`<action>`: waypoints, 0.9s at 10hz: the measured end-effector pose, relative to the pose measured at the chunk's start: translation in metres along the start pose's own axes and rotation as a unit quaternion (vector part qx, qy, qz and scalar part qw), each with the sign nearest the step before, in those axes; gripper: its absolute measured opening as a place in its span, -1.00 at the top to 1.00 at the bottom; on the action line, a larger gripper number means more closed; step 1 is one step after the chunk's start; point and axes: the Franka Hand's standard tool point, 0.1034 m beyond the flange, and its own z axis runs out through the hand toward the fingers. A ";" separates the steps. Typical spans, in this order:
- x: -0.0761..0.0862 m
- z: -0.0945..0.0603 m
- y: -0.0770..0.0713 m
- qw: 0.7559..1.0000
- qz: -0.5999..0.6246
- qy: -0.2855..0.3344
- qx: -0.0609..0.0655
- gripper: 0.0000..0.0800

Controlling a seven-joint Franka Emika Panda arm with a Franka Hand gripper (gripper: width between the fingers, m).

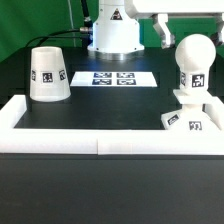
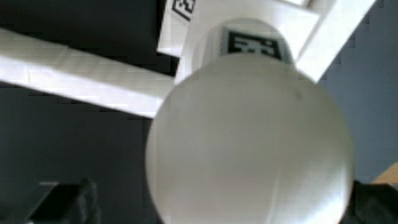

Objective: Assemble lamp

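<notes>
The white bulb (image 1: pixel 193 66) stands upright on the squat white base (image 1: pixel 187 119) at the exterior view's right, both carrying square tags. The white cone shade (image 1: pixel 48 76) stands apart at the exterior view's left. My gripper (image 1: pixel 190 40) hangs over the top of the bulb, with two fingers (image 1: pixel 163 36) showing beside it. In the wrist view the bulb (image 2: pixel 249 140) fills the space between my dark fingers (image 2: pixel 63 200), with a gap on one side. The base's tag (image 2: pixel 254 45) shows beyond it. The gripper (image 2: pixel 222 205) is open.
The marker board (image 1: pixel 115 77) lies flat at the table's middle back, in front of the white robot pedestal (image 1: pixel 113 35). A low white wall (image 1: pixel 60 141) runs along the front and sides of the black table; it also shows in the wrist view (image 2: pixel 71 65).
</notes>
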 end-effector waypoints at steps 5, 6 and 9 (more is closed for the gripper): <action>-0.003 0.002 -0.016 0.984 0.012 -0.169 0.046 -0.75; 0.002 0.003 -0.015 0.982 0.012 -0.184 0.050 -0.75; 0.005 0.011 -0.010 0.983 0.008 -0.175 0.049 -0.75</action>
